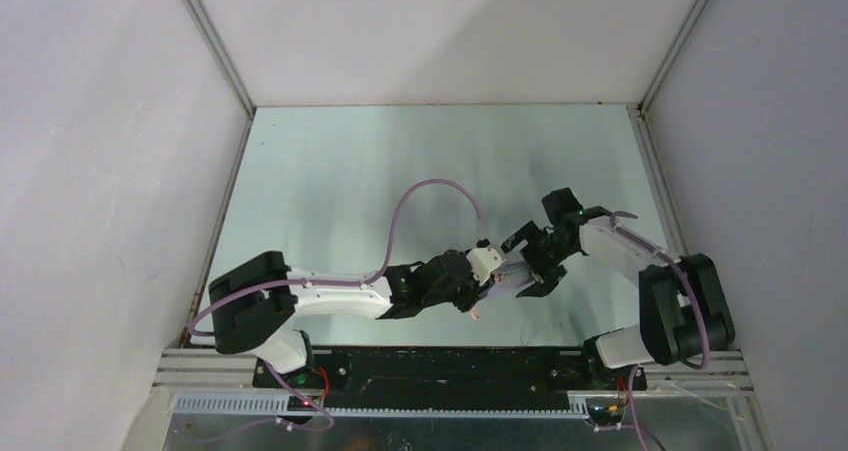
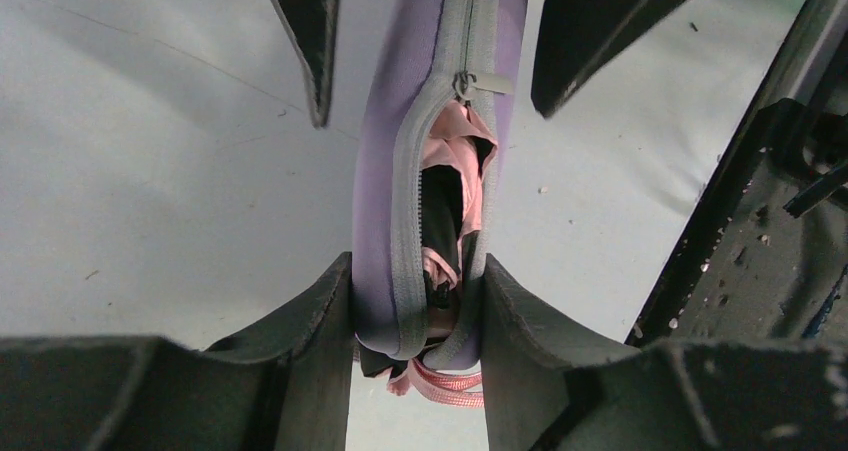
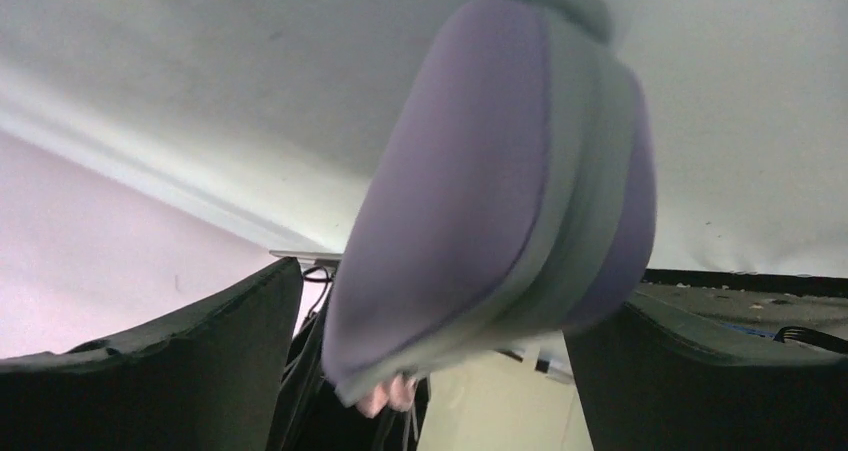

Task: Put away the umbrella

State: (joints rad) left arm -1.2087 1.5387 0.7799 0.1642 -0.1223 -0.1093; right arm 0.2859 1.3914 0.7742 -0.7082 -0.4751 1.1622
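Left arm extends low from the near left corner of the pale grey bench (image 1: 340, 181) toward centre; left gripper (image 2: 418, 291) jaws pinch the open end of a pale lilac oblong zippered case (image 2: 385, 171). The pale pink fabric umbrella (image 2: 455, 146) sits inside, visible through the part-open zip. Beyond, right gripper (image 3: 440, 291) jaws stand spread, straddling the case.

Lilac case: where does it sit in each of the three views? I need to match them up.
Top external: the lilac case is low centre, just right of the left hand.
Left wrist: centre, running top to bottom, clamped at its near end by the left hand.
Right wrist: fills the centre, seen end-on.
Shared landmark: pink umbrella fabric poking from the case's end; tiny in the top view.
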